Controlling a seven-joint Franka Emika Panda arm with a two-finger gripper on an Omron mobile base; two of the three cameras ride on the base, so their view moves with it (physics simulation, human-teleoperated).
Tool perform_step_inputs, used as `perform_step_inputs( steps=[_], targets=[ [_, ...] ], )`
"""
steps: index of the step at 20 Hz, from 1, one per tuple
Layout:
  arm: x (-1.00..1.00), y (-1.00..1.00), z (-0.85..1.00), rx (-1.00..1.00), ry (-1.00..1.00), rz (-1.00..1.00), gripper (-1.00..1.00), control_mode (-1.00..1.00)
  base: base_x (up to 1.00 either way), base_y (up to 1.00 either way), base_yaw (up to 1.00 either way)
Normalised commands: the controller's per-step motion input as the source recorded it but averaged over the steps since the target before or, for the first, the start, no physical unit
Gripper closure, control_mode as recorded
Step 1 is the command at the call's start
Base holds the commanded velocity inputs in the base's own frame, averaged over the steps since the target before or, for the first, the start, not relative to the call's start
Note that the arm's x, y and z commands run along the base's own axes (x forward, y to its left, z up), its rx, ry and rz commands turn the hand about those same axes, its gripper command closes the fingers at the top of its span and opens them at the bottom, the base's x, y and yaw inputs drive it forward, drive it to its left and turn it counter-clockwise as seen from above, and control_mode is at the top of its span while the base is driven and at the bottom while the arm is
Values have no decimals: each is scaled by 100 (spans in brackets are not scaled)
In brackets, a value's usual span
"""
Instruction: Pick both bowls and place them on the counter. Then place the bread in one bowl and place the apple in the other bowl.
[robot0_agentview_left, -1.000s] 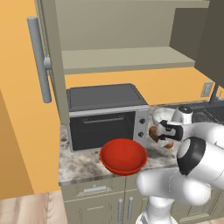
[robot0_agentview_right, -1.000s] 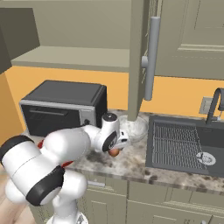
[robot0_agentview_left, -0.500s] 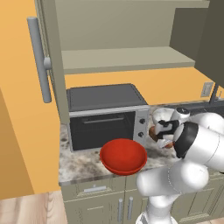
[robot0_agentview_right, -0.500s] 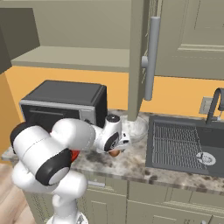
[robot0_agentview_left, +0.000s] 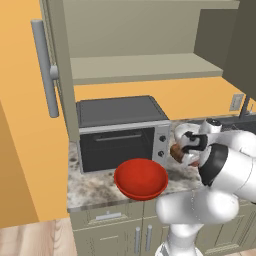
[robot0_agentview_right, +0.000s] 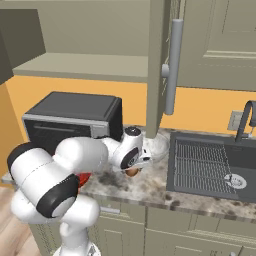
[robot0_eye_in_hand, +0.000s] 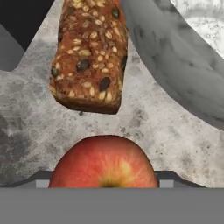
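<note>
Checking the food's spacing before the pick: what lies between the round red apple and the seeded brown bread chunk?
In the hand view, just bare speckled granite counter separates the round red apple from the seeded brown bread chunk; they don't touch.

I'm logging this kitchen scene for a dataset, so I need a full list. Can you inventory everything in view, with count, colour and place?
red bowl: 1, glossy red, front of the counter, before the microwave
marbled bowl: 1, grey-white, on the counter right of the bread
bread: 1, dark brown, seeded, lying on the counter beside the marbled bowl
apple: 1, red, on the counter nearest the hand camera
counter: 1, speckled grey-brown
microwave: 1, dark grey, back of the counter
sink: 1, dark, with a grid, right of the counter
faucet: 1, dark, behind the sink
wall cabinet: 1, beige, doors open, long grey handles
tool: 1, low over the apple, jaws partly closed
</note>
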Motion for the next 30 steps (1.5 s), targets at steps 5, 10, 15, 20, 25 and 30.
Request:
perform_step_inputs(
  steps=[5,10,15,20,25,30],
  targets=[
    [-31,1,90,0,-14,0,100,-100,0,0,0],
    [9,16,69,0,-3,0,100,-100,0,0,0],
    [44,7,67,0,0,-1,100,-100,0,0,0],
    [44,-3,56,0,1,-2,100,-100,0,0,0],
    [42,-29,8,1,3,-2,100,-100,0,0,0],
    [34,-34,-4,2,4,0,100,-100,0,0,0]
  ],
)
